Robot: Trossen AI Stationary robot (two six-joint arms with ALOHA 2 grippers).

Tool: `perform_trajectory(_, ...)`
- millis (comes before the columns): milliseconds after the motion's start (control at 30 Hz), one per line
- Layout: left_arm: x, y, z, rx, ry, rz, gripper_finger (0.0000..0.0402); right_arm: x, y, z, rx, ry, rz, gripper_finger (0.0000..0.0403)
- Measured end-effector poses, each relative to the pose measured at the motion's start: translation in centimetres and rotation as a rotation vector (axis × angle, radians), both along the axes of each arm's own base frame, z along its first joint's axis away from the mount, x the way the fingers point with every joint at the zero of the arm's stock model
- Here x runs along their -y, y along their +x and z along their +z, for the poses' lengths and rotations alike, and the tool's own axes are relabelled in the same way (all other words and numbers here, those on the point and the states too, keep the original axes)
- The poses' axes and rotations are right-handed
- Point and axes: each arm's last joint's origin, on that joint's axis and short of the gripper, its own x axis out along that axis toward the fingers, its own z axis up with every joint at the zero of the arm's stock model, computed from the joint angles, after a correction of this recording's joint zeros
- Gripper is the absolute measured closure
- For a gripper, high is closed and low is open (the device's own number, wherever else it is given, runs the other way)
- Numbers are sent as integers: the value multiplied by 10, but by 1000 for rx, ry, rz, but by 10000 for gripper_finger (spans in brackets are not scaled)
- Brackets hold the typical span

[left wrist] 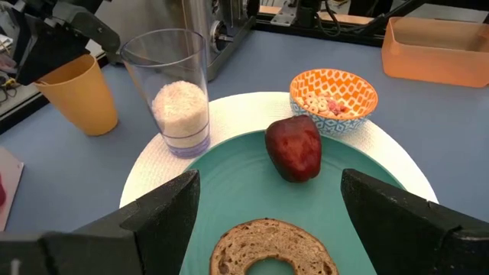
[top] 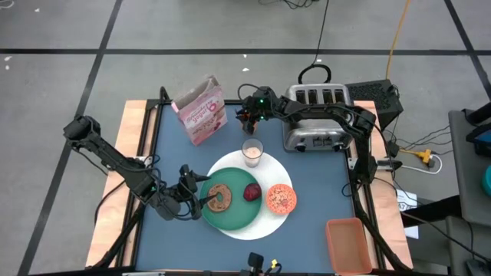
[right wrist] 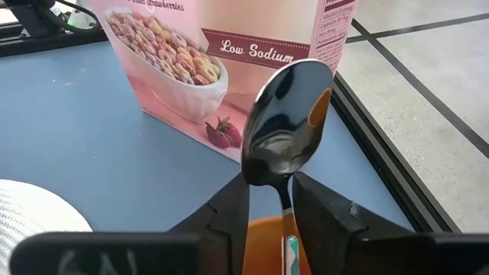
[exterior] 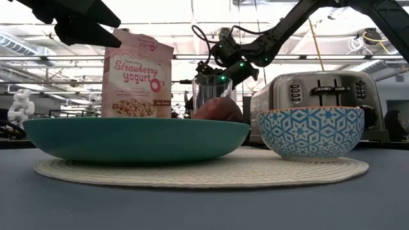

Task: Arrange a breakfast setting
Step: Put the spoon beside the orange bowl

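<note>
A green plate (top: 239, 221) lies on the white round mat (top: 270, 224) and carries the bagel (left wrist: 271, 248) and the dark red fruit (left wrist: 294, 147). The small orange patterned bowl (left wrist: 334, 98) and the milk glass (left wrist: 177, 95) also stand on the mat. My left gripper (left wrist: 267, 200) is open just above the plate's left side, a finger on each side of the bagel. At the far side my right gripper (right wrist: 271, 191) hangs over the orange cup (left wrist: 76, 95), near the pink cereal box (top: 201, 112). Its fingers are narrowly open on either side of the upright metal spoon (right wrist: 289, 126). My right gripper's fingers (right wrist: 325, 210) flank the spoon's thin neck (right wrist: 284, 200) just under its bowl, coming in slanting downward from the table's right. The neck stands close against one finger, with a gap to the other. I cannot tell whether it touches.
The silver toaster (top: 316, 116) stands at the far right, close behind my right arm. An orange rectangular bin (top: 349, 244) sits at the near right corner. Bare blue table (top: 173, 161) lies left of the mat, between the cereal box and my left arm.
</note>
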Motion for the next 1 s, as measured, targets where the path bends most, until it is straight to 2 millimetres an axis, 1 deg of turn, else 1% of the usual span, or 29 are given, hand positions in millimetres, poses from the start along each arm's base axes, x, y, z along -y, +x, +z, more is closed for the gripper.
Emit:
perform_trajectory(233,0,0,0,0,0,-1,80,-1,-1,4,6,-3,0,325)
perform_trajectory(500,0,0,0,0,-1,0,80,-2,-4,14,18,-10,0,349)
perform_trajectory(767,0,0,0,1,-3,1,80,-3,-5,12,-9,-1,2,373)
perform_trajectory(1000,0,0,0,1,-3,1,80,-3,-6,11,-21,-14,14,373)
